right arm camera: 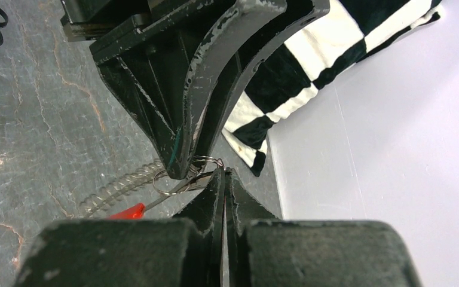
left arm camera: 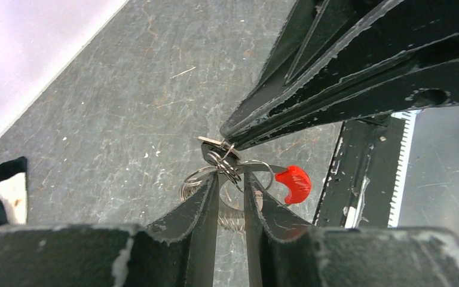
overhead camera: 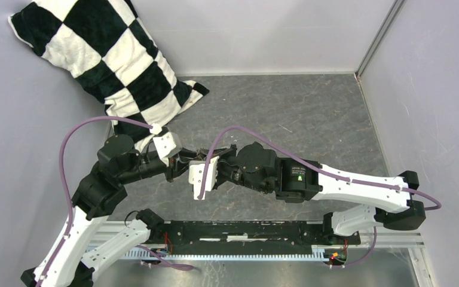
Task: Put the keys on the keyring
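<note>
Above the grey marbled table [overhead camera: 311, 113], we see the left gripper [left arm camera: 231, 176] clamped on the thin silvery metal keyring [left arm camera: 257, 162] with its bright red plastic tag [left arm camera: 293, 182]. The right gripper [right arm camera: 223, 173], fingers pressed together, pinches a small flat silvery piece [left arm camera: 211, 141] at the loop, and we cannot tell whether it is the key. We judge a tug from either arm could slip the wire and drop the bunch; no container is in view.

keyring [left arm camera: 222, 162]: thin silvery loops, bunched small pieces | red tag [left arm camera: 293, 183] at its edge | pinched in left end effector [left arm camera: 231, 179]
</note>
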Robot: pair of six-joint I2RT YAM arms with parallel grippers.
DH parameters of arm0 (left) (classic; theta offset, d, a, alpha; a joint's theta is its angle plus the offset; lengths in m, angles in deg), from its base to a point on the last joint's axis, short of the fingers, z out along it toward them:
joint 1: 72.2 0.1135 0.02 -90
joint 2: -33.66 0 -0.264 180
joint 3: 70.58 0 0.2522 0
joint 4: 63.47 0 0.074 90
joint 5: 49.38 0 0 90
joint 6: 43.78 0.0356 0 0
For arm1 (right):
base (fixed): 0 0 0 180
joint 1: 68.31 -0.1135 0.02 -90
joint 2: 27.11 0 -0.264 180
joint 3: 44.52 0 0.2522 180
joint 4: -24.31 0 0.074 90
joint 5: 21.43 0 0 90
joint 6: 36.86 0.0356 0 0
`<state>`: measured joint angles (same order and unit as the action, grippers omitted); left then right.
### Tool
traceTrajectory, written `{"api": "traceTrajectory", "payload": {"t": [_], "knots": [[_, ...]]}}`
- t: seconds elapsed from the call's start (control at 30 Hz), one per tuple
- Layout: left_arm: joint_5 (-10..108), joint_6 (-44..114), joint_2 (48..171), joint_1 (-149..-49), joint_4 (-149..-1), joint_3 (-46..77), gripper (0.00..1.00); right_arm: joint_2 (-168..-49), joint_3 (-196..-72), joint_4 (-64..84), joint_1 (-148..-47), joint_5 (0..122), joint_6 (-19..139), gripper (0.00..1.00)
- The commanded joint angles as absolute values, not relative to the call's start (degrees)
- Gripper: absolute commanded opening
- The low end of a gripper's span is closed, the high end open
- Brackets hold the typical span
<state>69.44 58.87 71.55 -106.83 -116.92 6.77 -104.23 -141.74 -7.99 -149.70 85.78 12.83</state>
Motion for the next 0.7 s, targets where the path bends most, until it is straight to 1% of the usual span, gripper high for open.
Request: {"api": "traceTrajectory", "payload": {"t": [0.0, 0.2, 0.4, 0.5, 0.67], "knots": [[73.1, 55.49, 71.72, -107.09, -114.17, 8.84, 0.28, -103.86, -143.86, -4.92, -150.22, 86.66, 13.24, 0.01], [73.29, 55.19, 71.71, -107.09, -114.23, 8.9, 0.26, -103.98, -143.27, -5.0, -150.3, 87.04, 13.29, 0.01], [71.22, 55.45, 71.81, -107.09, -114.49, 8.71, 0.21, -104.06, -142.92, -4.64, -150.4, 87.06, 13.58, 0.01], [70.24, 55.19, 71.84, -107.09, -114.19, 8.51, 0.17, -104.03, -142.82, -4.5, -150.47, 87.19, 13.77, 0.01], [67.64, 55.57, 71.9, -107.09, -113.89, 8.16, 0.06, -103.7, -142.82, -4.39, -150.58, 87.88, 14.41, 0.01]]}}
